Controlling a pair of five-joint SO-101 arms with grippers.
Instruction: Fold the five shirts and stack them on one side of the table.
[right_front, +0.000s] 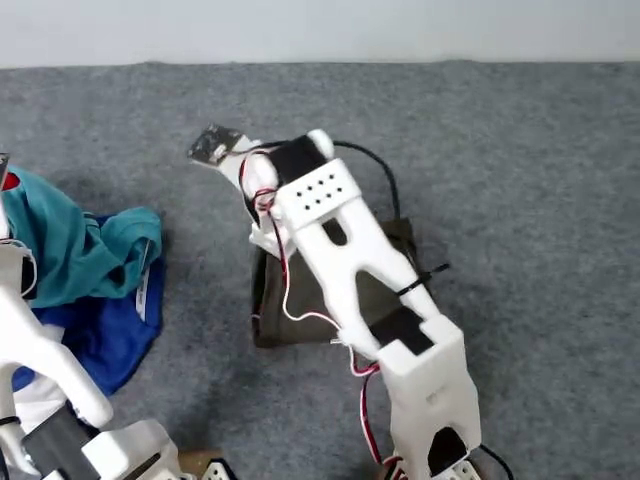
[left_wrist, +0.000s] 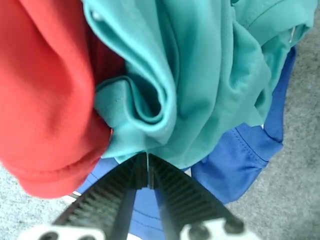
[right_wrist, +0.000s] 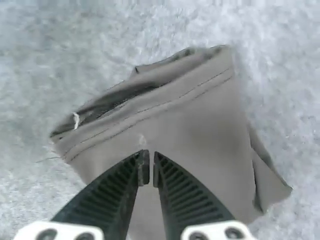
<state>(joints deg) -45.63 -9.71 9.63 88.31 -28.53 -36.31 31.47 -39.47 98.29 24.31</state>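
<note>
An olive-grey shirt (right_front: 300, 295) lies folded at the table's middle, under my right arm. My right gripper (right_wrist: 148, 167) is shut and empty above that olive-grey shirt (right_wrist: 190, 115). At the left edge a teal shirt (right_front: 85, 240) lies heaped over a blue shirt (right_front: 105, 340), with a bit of red shirt (right_front: 8, 182) beside them. My left gripper (left_wrist: 148, 171) is shut and empty above the teal shirt (left_wrist: 200, 80). The red shirt (left_wrist: 45, 100) bunches on one side, the blue shirt (left_wrist: 245, 150) underneath.
Grey carpet (right_front: 520, 180) covers the table, open to the right and along the back. A pale wall (right_front: 320, 30) runs behind the far edge. My left arm (right_front: 40, 350) rises at the front left, over something white (right_front: 25, 400) under the blue shirt.
</note>
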